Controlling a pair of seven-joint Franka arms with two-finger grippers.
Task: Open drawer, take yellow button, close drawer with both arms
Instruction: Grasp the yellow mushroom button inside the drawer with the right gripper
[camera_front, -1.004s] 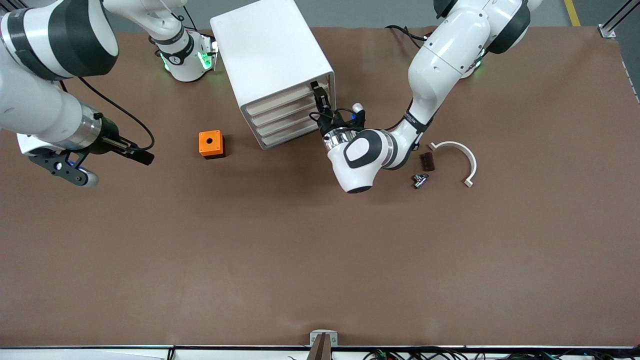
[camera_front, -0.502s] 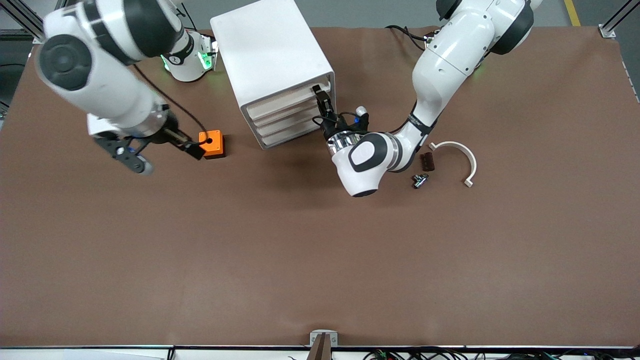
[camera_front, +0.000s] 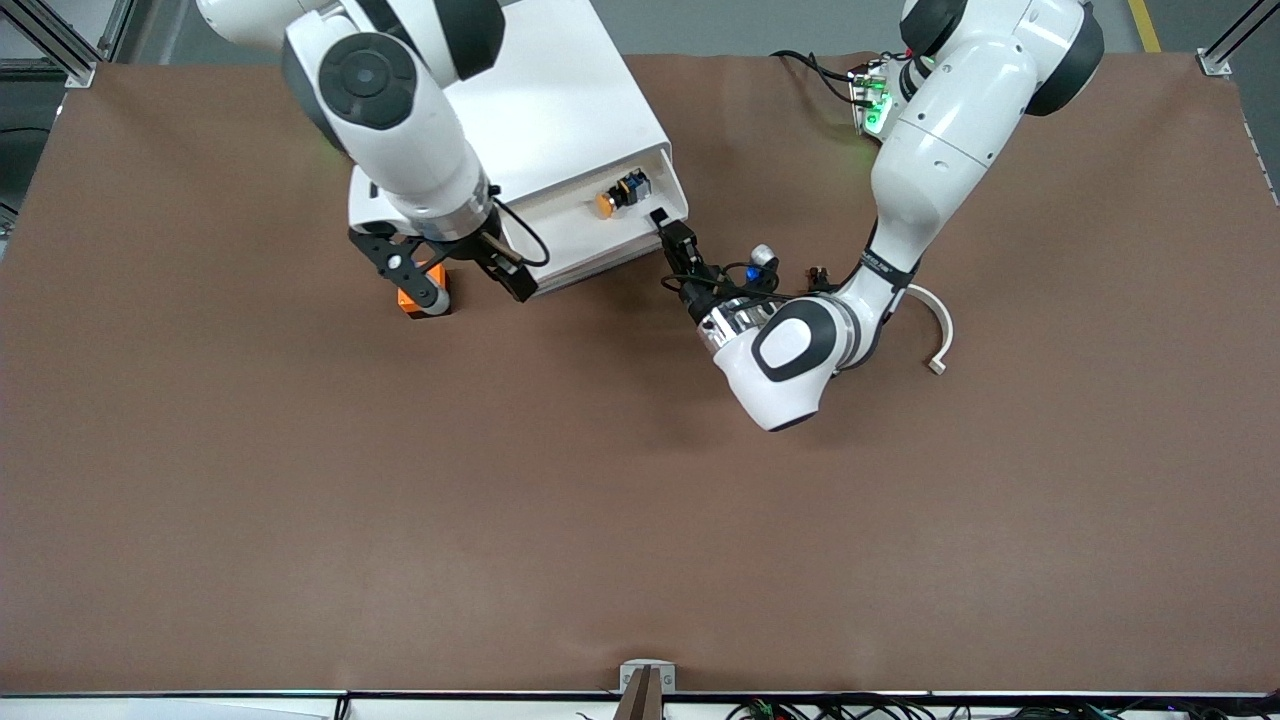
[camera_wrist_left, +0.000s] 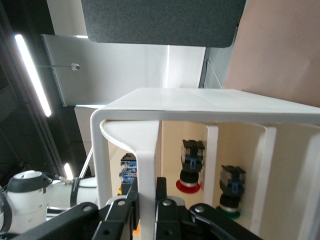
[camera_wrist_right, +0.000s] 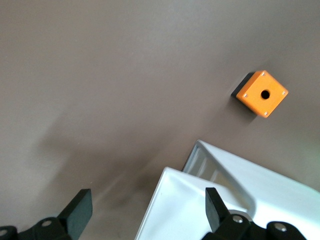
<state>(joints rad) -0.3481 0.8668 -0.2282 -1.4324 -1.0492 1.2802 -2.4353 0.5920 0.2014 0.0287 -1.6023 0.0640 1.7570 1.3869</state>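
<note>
1. The drawer (camera_front: 600, 225), topmost in the white cabinet (camera_front: 545, 100), stands pulled out toward the front camera. Its tray is exposed.
2. The button (camera_front: 620, 193) lies in the open drawer, toward the left arm's end of the tray. Orange cap and black-and-blue body both visible.
3. The left gripper (camera_front: 672, 236) is at the drawer's front corner nearest the left arm's end of the tabletop. Its jaws are pinched on the drawer front; the left wrist view shows the thin white front wall (camera_wrist_left: 148, 200) clamped between the two fingers (camera_wrist_left: 162, 200).
4. The button sits just inside that gripped front corner, close to the left gripper but not between its jaws and not touching them.
5. The left wrist view looks into the cabinet under the drawer: a red-capped part (camera_wrist_left: 190, 170) and a green-capped part (camera_wrist_left: 230, 192) hang in view in other compartments.
6. The right gripper (camera_front: 465, 270) hovers over the drawer's corner toward the right arm's end of the tabletop, beside the orange cube (camera_front: 418, 295). Its jaws are spread wide and hold nothing; the right wrist view shows one finger (camera_wrist_right: 80, 212) over bare tabletop (camera_wrist_right: 100, 75) and the other over the drawer edge (camera_wrist_right: 175, 200).
7. The button is well apart from the right gripper, at the other end of the tray.
8. A white curved bracket (camera_front: 940, 335) lies on the tabletop near the left arm's wrist.
</note>
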